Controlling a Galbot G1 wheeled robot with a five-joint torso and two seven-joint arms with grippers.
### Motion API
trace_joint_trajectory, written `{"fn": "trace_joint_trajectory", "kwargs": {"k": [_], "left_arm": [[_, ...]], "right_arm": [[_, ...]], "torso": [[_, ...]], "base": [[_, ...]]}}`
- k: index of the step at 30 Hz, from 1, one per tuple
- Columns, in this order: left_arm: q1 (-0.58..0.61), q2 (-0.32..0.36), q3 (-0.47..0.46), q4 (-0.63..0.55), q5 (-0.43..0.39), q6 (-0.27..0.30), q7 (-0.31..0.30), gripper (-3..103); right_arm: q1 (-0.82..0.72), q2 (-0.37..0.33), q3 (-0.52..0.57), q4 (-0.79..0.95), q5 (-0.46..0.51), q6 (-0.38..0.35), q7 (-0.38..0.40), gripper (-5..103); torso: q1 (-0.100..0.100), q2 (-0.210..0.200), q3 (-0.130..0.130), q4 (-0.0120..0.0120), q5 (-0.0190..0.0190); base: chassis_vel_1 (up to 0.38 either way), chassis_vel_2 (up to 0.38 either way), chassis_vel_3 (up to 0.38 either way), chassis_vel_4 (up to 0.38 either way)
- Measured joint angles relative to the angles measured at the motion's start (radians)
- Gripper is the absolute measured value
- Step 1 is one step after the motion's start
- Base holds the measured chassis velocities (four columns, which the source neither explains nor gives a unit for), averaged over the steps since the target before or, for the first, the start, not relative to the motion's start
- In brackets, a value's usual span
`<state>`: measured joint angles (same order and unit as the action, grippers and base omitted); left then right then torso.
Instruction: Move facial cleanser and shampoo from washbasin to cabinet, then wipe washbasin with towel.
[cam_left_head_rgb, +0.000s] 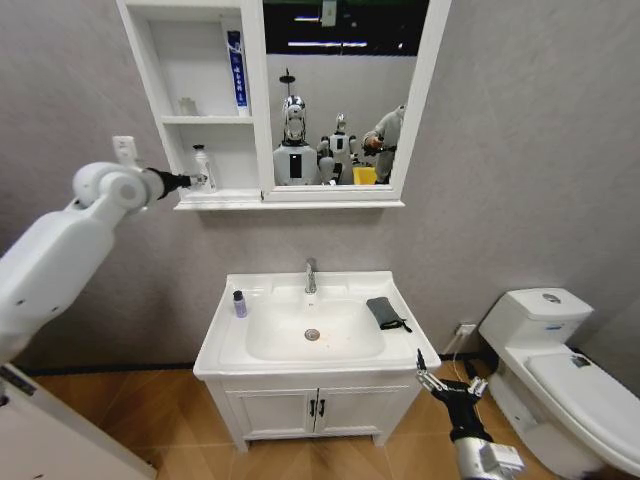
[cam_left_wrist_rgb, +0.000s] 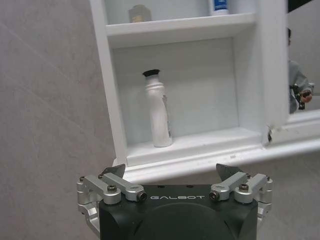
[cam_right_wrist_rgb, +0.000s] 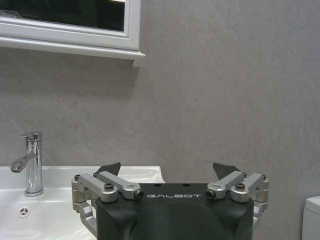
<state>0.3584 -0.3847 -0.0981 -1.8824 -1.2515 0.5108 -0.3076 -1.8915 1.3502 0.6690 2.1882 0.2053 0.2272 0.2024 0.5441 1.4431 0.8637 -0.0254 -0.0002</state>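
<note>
Left tool (cam_left_wrist_rgb: 170, 175) hangs wide open and empty just before the cabinet (cam_left_head_rgb: 253, 110), whose bottom shelf holds a white bottle (cam_left_wrist_rgb: 158, 110) standing upright. One move looks done. A small purple bottle (cam_left_head_rgb: 239, 304) remains on the washbasin (cam_left_head_rgb: 312, 330), left of the bowl; the towel (cam_left_head_rgb: 384, 312) lies at the right. Right tool (cam_left_head_rgb: 447, 383) waits open, low and near-right.
</note>
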Motion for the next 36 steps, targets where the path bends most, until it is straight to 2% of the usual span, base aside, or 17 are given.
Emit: {"fn": "trace_joint_trajectory", "kwargs": {"k": [2,3,4,5,7,11,12,15,16,21,36], "left_arm": [[0.202,0.030,-0.064,-0.061,0.132,-0.127,0.045,100],[0.202,0.030,-0.064,-0.061,0.132,-0.127,0.045,100],[0.251,0.018,-0.072,-0.076,0.146,-0.149,0.045,100],[0.328,-0.012,-0.089,-0.105,0.171,-0.181,0.031,100],[0.368,-0.028,-0.101,-0.115,0.197,-0.197,0.024,100],[0.536,-0.129,-0.113,-0.124,0.297,-0.245,-0.010,100],[0.536,-0.129,-0.113,-0.124,0.297,-0.245,-0.010,100],[0.624,-0.199,-0.108,-0.087,0.361,-0.270,-0.016,100],[0.624,-0.199,-0.108,-0.087,0.361,-0.270,-0.016,100],[0.667,-0.283,-0.083,0.001,0.379,-0.287,-0.016,100],[0.636,-0.474,-0.034,0.238,0.467,-0.307,0.032,100]], "right_arm": [[-0.012,0.014,0.002,0.000,-0.013,0.002,0.005,100],[-0.012,0.014,0.002,0.000,-0.013,0.002,0.005,100],[-0.018,0.021,0.004,0.003,-0.019,0.005,0.007,100],[-0.021,0.030,0.004,0.010,-0.026,0.006,0.010,100],[-0.021,0.033,0.002,0.012,-0.028,0.006,0.012,100],[-0.020,0.032,-0.002,0.013,-0.033,0.007,0.014,100],[-0.020,0.032,-0.002,0.013,-0.033,0.007,0.014,100],[-0.022,0.028,0.004,0.005,-0.032,0.012,0.014,100],[-0.022,0.028,0.004,0.005,-0.032,0.012,0.014,100],[-0.031,0.022,0.015,-0.004,-0.025,0.018,0.015,100],[-0.018,-0.005,0.002,-0.014,-0.020,0.002,0.034,100]], "torso": [[0.000,0.000,0.000,-0.0002,0.0003],[0.000,0.000,0.000,-0.0002,0.0003],[0.000,0.000,0.000,-0.0006,-0.0002],[0.000,0.000,0.000,-0.0022,-0.0003],[0.000,0.000,0.000,-0.0024,0.0005],[0.000,0.000,0.000,-0.0008,0.0001],[0.000,0.000,0.000,-0.0008,0.0001],[0.000,0.000,0.000,-0.0009,0.0001],[0.000,0.000,0.000,-0.0009,0.0001],[0.000,0.000,0.000,-0.0010,0.0002],[0.000,0.000,0.000,-0.0008,0.0004]], "base": [[0.000,0.000,0.000,0.000],[0.000,0.000,0.000,0.000],[0.000,0.000,0.000,0.000],[0.000,0.000,0.000,0.000],[0.000,0.000,0.000,0.000],[0.000,0.000,0.000,0.000],[0.000,0.000,0.000,0.000],[0.000,0.000,0.000,0.000],[0.000,0.000,0.000,0.000],[0.000,0.000,0.000,0.000],[0.000,0.000,0.000,0.000]]}}
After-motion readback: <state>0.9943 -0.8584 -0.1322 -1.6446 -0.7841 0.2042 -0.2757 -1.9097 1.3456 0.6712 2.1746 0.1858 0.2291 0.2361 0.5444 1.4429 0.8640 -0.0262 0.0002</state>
